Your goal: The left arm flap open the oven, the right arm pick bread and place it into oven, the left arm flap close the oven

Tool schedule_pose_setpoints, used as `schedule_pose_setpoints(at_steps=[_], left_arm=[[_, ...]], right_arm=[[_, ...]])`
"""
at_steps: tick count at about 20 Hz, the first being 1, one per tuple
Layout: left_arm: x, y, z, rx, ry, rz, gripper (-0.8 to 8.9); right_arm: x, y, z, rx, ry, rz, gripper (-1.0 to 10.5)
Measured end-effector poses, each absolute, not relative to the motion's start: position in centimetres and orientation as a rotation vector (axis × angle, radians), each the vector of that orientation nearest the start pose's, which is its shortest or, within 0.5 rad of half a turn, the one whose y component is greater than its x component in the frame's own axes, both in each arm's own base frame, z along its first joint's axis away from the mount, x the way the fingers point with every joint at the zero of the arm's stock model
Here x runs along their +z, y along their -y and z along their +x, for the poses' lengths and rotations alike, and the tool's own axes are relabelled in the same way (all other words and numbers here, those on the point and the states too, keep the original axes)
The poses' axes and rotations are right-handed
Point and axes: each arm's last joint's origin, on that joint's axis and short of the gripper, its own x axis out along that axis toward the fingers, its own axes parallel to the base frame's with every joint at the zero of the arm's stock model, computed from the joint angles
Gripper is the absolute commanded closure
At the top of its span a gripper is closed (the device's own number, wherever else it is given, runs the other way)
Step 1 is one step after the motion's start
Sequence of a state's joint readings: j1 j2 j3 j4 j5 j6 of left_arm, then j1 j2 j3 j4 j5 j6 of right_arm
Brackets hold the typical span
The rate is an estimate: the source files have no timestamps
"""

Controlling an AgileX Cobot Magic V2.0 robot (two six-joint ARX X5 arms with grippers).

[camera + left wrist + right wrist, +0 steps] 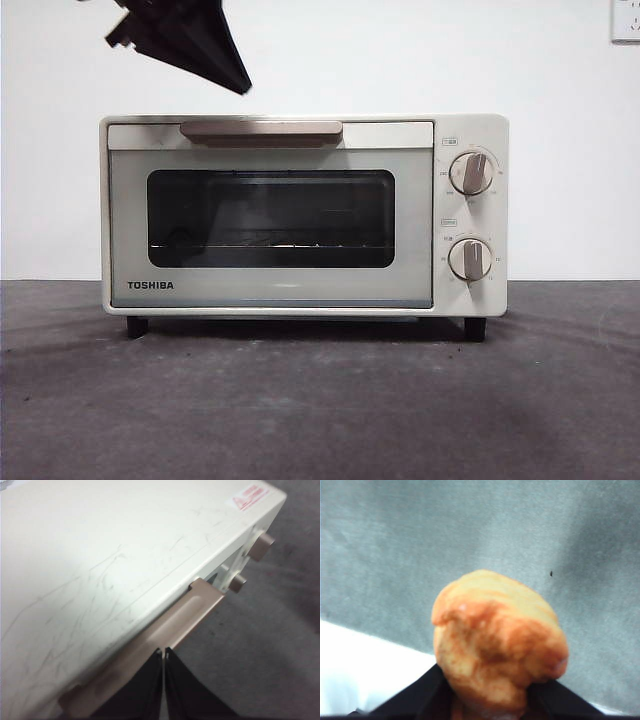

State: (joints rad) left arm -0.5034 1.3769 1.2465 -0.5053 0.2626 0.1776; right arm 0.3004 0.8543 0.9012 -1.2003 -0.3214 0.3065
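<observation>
Oven point(300, 215): we see it on the grey surface point(320, 400), door shut.
Left tool point(164, 652): narrow, jaws pressed together, just above the door handle point(165, 630).
Right tool point(490, 700): holding the bread point(497, 640) above the surface.

Cream oven point(300, 215) (door shut); golden bread point(497, 640) aloft.

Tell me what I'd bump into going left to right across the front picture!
Black tool up high, bar handle, dark window, two round knobs, wall socket in the top corner.
</observation>
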Motion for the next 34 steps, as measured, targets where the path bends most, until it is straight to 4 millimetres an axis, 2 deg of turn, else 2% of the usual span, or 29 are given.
schedule_pose_setpoints(at_steps=[4, 11, 16, 23, 30, 34], left_arm=[[32.0, 16.1, 26.5, -0.791, -0.584, 0.335, 8.04], [31.9, 16.3, 26.8, -0.79, -0.593, 0.357, 8.05], [31.9, 16.7, 25.7, -0.82, -0.645, 0.377, 8.04], [32.2, 16.4, 24.2, -0.753, -0.698, 0.421, 8.04], [31.0, 16.6, 22.8, -0.783, -0.723, 0.414, 8.03], [29.2, 16.6, 21.4, -0.816, -0.758, 0.395, 8.04]], right_arm=[[29.0, -4.4, 11.2, 0.364, -1.228, 0.287, 8.1], [29.0, -4.3, 10.8, 0.37, -1.238, 0.295, 8.1], [29.0, -4.3, 10.8, 0.371, -1.24, 0.295, 8.1], [29.0, -4.3, 10.8, 0.37, -1.24, 0.295, 8.1], [29.0, -4.3, 10.8, 0.37, -1.24, 0.295, 8.1], [29.1, -4.4, 10.9, 0.374, -1.229, 0.296, 8.1]])
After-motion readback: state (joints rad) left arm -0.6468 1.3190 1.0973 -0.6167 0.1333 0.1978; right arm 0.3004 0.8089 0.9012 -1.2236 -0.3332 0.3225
